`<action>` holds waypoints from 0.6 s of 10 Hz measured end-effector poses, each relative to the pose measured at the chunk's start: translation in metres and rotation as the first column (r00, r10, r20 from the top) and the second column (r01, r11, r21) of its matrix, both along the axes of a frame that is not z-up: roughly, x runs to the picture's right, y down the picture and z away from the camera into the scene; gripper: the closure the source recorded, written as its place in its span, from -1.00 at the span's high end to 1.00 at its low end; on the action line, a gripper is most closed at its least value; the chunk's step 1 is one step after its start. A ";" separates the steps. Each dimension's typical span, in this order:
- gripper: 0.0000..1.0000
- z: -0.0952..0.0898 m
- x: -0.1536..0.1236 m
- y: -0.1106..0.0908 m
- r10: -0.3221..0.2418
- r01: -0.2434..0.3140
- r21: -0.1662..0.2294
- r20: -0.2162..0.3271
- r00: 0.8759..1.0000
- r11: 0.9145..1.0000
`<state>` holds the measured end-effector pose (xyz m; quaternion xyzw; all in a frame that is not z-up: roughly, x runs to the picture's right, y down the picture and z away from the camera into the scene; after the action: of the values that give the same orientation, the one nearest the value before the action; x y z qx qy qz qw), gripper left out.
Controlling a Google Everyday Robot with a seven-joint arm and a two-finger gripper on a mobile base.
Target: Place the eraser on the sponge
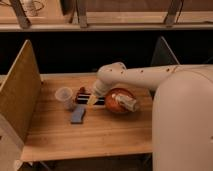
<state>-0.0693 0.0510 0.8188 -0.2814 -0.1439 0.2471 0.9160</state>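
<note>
The black eraser [82, 100] is held above the wooden table [100, 135], between the cup and the orange bowl. My gripper [93, 100] comes down from the white arm and sits right over the eraser's middle, hiding part of it; it is shut on the eraser. The blue sponge [78, 114] lies flat just in front and to the left of the eraser, with nothing on it.
A translucent plastic cup [65, 97] stands left of the eraser. A small reddish-brown object [81, 90] lies just behind it. An orange bowl [119, 100] holding an object sits to the right. A tall board wall [20, 90] borders the table's left side.
</note>
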 end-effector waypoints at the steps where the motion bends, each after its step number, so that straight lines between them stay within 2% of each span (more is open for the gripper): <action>1: -1.00 0.002 -0.005 0.003 -0.013 0.013 -0.008 0.017 1.000 1.000; 4: -1.00 0.000 -0.033 0.034 -0.076 0.083 -0.073 0.091 0.993 0.994; 6: -1.00 0.000 -0.036 0.046 -0.087 0.099 -0.110 0.111 0.990 0.989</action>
<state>-0.1057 0.0973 0.8184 -0.3531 -0.1644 0.1966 0.8998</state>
